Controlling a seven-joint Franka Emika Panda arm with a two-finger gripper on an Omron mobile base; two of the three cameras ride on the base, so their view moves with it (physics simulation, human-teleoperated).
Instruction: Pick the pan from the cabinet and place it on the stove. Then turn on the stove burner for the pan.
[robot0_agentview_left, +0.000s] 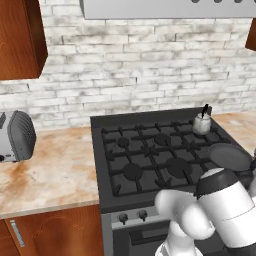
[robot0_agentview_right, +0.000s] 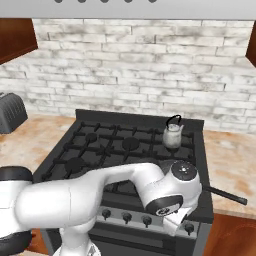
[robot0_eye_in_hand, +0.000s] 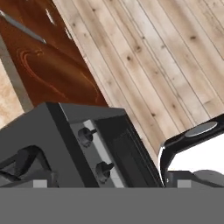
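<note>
Counts one stove (robot0_agentview_left: 150, 160), wide and black, centre of the left base view, with four bare round burners among its grates. Counts one pan (robot0_agentview_left: 229, 156), dark grey and round, at the right edge of that frame on the front right part of the stove, partly hidden behind the white arm. Finds the same pan in the right base view by its thin dark handle (robot0_agentview_right: 226, 195), poking out past the stove's right front corner at lower right, with the pan's body hidden behind the arm. Counts one small silver kettle (robot0_agentview_left: 202, 123) on the back right grate, above the pan in the frame and apart from it. Counts one toaster (robot0_agentview_left: 15, 136) on the mottled surface (robot0_agentview_left: 60, 170) at middle left. Puts the cabinet (robot0_agentview_left: 20, 40), reddish-brown, in the upper left corner, against a white brick wall (robot0_agentview_left: 140, 65). Counts two knobs (robot0_agentview_left: 123, 218) on the stove front in the left base view and four in the right base view. Brings two knobs close at centre left of the hand view, along with a low wood cabinet door (robot0_eye_in_hand: 48, 65) with a silver bar handle at upper left and a pale plank floor (robot0_eye_in_hand: 166, 57) across the upper right. Shows the gripper (robot0_eye_in_hand: 112, 183) at the bottom of the hand view with its fingertips (robot0_eye_in_hand: 40, 183) spread wide, holding nothing, just in front of the stove's knob panel.
</note>
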